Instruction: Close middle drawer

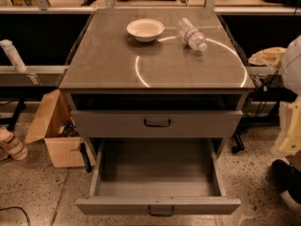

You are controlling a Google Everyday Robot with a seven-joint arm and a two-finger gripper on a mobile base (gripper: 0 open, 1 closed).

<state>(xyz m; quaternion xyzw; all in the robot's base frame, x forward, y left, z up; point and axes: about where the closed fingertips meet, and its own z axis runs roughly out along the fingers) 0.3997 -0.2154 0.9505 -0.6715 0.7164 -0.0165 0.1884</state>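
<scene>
I see the middle drawer (157, 175) pulled fully out toward me, lowest on the cabinet, black handle (161, 212) on its slim front. Above it sits the taller-fronted drawer (156, 123). On the tabletop (155, 67), far side: a white bowl (145, 29) and a plastic bottle (191, 34) lying flat, label unreadable. The gripper is only partly in frame, so I cannot tell its grip; the pale arm shows at the right edge.

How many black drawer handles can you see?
2 handles: the upper handle on the taller-fronted drawer, the lower handle on the pulled-out middle drawer. The gripper is partly in view.
</scene>
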